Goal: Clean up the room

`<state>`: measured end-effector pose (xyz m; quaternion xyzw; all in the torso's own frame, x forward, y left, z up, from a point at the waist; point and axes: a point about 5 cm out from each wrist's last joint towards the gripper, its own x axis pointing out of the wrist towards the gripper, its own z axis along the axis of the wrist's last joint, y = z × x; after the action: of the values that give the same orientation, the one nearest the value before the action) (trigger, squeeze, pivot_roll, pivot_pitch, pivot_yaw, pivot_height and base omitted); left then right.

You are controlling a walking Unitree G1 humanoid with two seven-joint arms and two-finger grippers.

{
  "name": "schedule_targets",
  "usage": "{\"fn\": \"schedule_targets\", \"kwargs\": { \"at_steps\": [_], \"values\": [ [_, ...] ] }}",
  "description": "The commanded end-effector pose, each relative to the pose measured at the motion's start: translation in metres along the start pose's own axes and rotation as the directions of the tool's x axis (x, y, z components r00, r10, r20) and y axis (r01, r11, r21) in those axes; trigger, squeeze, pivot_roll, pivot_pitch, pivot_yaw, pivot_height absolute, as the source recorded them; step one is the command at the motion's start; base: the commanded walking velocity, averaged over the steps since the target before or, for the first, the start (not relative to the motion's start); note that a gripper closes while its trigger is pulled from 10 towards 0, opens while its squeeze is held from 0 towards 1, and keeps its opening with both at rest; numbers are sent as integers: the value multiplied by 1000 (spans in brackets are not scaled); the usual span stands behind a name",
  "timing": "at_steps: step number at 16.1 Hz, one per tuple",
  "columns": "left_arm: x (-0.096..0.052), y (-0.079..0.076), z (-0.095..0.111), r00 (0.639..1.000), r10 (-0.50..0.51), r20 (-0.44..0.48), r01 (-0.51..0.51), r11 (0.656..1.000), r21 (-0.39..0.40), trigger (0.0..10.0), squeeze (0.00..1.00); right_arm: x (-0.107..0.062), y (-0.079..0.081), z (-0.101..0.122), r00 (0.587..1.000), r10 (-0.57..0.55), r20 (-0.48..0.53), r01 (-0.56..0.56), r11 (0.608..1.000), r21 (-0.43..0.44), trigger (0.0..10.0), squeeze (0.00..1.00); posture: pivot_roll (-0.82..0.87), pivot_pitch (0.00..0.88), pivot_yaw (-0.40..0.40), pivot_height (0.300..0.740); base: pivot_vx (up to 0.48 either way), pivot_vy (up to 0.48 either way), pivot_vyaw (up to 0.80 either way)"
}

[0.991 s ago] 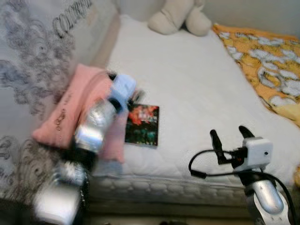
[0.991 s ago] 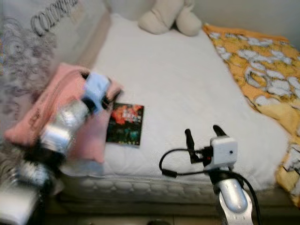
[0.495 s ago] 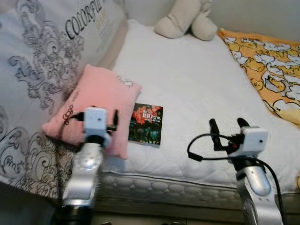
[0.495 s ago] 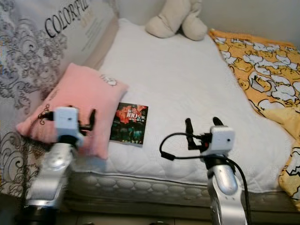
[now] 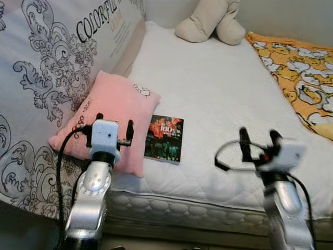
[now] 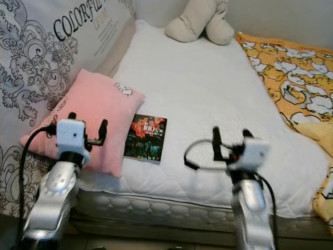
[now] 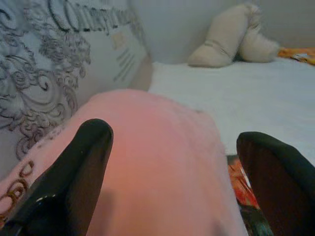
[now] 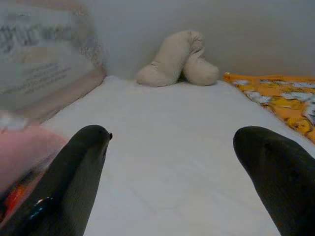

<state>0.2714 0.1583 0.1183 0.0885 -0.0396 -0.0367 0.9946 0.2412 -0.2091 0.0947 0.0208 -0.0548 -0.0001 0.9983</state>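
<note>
My left gripper (image 5: 113,125), fingers spread wide and empty, hovers over the soft pink square pillow (image 5: 112,112) on the white mattress (image 5: 218,99); my right gripper (image 5: 258,139), also wide, hangs farther off.

Two silver arms end in white boxy wrist housings, each looped by a black cable, carrying the black-fingered left gripper (image 5: 114,124) and right gripper (image 5: 258,137).

The left end effector (image 5: 114,125) is still over the pink pillow (image 5: 112,112).
</note>
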Motion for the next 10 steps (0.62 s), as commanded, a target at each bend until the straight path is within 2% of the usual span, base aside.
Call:
{"fn": "schedule_targets", "kwargs": {
  "at_steps": [1, 3, 4, 5, 7, 10],
  "values": [
    [-3, -6, -1, 999, -48, 1, 48, 999, 1, 10000, 0, -3, -2, 1, 999, 41, -13, -42, 997, -58, 10000, 659, -41, 0, -65, 740, 0, -292, 0],
    [0, -4, -9, 998, -47, -36, 47, 999, -12, 10000, 0, -3, -6, -7, 998, 11, -66, -14, 998, -57, 10000, 471, -49, 0, -58, 740, 0, -463, 0],
    [6, -4, -8, 999, -42, -32, 40, 999, -36, 10000, 0, 3, 0, -7, 999, 3, -49, -4, 1000, -27, 10000, 82, -55, 0, -40, 740, 0, -454, 0],
    [8, -5, -7, 999, -44, -27, 42, 998, -49, 10000, 0, 5, 4, -7, 999, 11, -38, -12, 1000, -17, 10000, 0, -55, 0, -40, 740, 0, -450, 0],
    [11, -11, -5, 997, -72, -22, 71, 995, -76, 10000, 0, 8, 10, -4, 1000, 21, -20, -22, 1000, -20, 10000, 0, -63, 0, -25, 740, 0, -450, 0],
    [13, -10, -8, 997, -67, -35, 63, 993, -100, 10000, 0, 4, 7, -5, 1000, -20, -12, 19, 1000, -22, 10000, 0, -75, 0, -19, 740, 0, -450, 0]
  ]
}}
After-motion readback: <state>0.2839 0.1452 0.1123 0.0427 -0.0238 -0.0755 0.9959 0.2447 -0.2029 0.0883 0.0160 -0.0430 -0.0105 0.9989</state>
